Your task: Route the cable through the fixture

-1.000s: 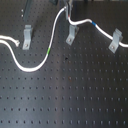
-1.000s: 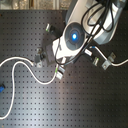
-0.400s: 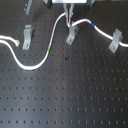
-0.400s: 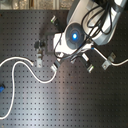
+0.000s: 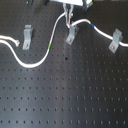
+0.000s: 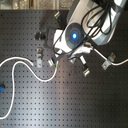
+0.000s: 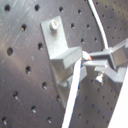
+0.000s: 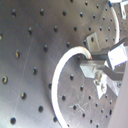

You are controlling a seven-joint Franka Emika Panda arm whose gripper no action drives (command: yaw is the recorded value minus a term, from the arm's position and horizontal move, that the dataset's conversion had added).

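Black perforated breadboard [image 5: 65, 95] underneath. Gripper [image 5: 69, 19] pinches the long thin white cable [image 5: 35, 64] right above the middle small upright grey metal fixture [image 5: 71, 35]. Keep the cord taut, lower straight into the slot. Cable runs roughly across the first exterior view, frayed end [image 5: 18, 43] toward the first exterior view's left.

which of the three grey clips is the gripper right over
The middle clip in the first exterior view: the gripper hangs just above it holding the cable. The left clip and right clip stand clear.
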